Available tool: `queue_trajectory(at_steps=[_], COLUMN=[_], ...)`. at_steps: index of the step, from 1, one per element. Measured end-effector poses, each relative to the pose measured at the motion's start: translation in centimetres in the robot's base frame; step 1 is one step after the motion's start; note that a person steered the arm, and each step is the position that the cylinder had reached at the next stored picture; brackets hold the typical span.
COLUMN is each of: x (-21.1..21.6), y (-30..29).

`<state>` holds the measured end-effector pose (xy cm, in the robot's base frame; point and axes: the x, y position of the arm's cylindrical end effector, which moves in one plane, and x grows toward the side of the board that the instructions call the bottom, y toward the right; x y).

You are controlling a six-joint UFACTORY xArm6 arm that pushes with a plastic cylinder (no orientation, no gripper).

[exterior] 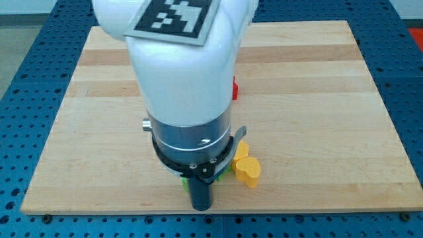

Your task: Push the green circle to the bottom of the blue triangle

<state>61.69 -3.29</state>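
The pale wooden counter lay on a blue perforated base. Going left to right, the arm's white housing with its black-and-white marker filled the middle of the view. Below it the dark rod came down to the tip, near the counter's bottom edge. The arm had no fingers, so none could be open or closed.

Slivers of green showed at about eleven and one o'clock from the tip, one of them probably the green circle, though mostly hidden. At two o'clock sat a yellow heart with a yellow hexagon behind it, and at one o'clock a red block peeked past the housing. The blue triangle was not visible.

The step probably called for locating the triangle first, then pushing squarely through the circle's centre, clear of the yellow blocks.
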Motion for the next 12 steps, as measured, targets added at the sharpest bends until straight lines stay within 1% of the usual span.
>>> queue_trajectory(at_steps=[1, 2, 3, 4, 5, 7, 8, 9, 10, 11, 12], x=[0.0, -1.7, -8.0, -9.4, -9.4, -1.7, -2.3, -3.6, -5.0, -8.7, -8.7], y=[0.0, 0.0, 0.1, 0.1, 0.1, 0.7, -5.9, -10.2, -10.2, -8.5, -7.7])
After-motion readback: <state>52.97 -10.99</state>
